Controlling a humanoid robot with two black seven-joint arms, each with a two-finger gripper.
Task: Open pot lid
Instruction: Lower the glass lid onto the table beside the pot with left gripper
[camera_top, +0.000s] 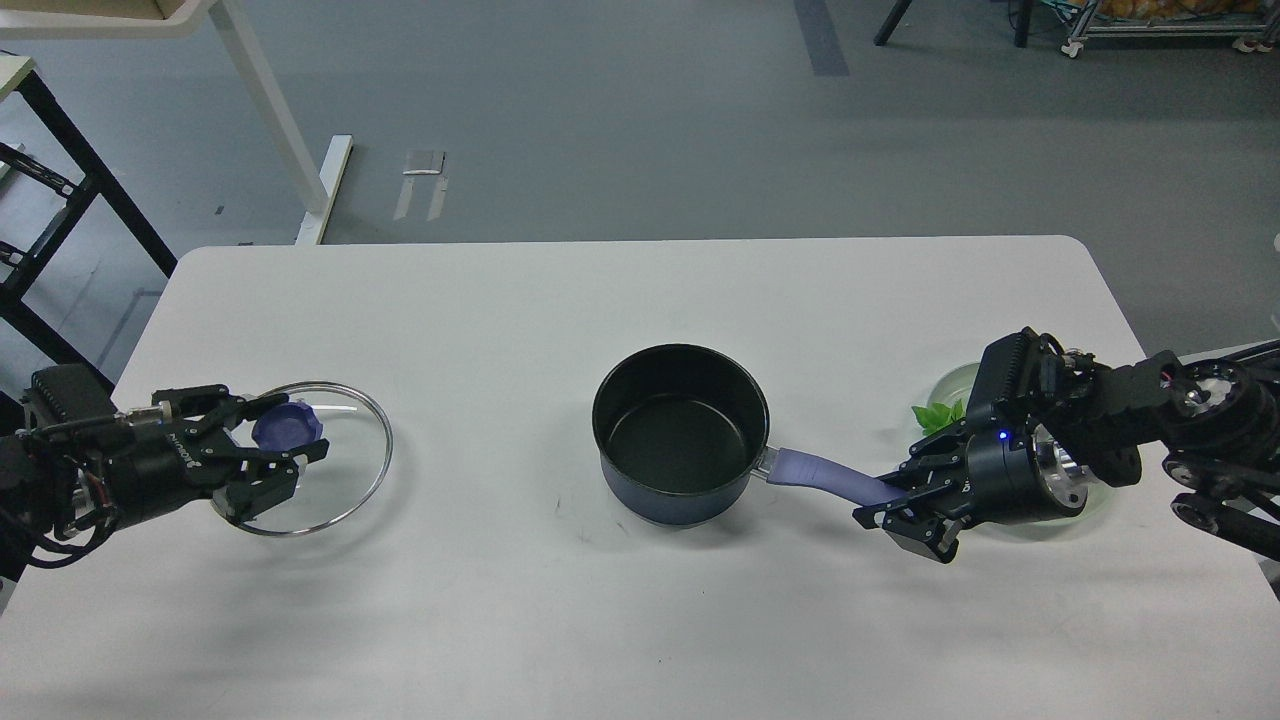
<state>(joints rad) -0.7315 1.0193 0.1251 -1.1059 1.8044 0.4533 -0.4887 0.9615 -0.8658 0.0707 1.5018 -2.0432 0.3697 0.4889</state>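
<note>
Looking basically done: the lid (318, 470) is just above the surface near its left edge, left tool (285, 458) gripping its knob. Uncovered pot (680, 432) sits mid-surface, right tool (897, 510) gripping its handle. Only setting the lid down and letting go seems left.

White table (500, 300): bears all items but the lid. Saucepan (680, 435), dark navy, black inside, uncovered, at centre; lavender handle (825, 476) pointing right. Right gripper (905, 503): fingers either side of the handle's end, closed on it. Glass lid (355, 470), steel-rimmed, held just over the table's left, well apart from the pan; purple-blue knob (288, 426) up. Left gripper (280, 450): fingers closed on the knob. Pale green plate (950, 382) with green leaves (938, 414), behind the right arm.
</note>
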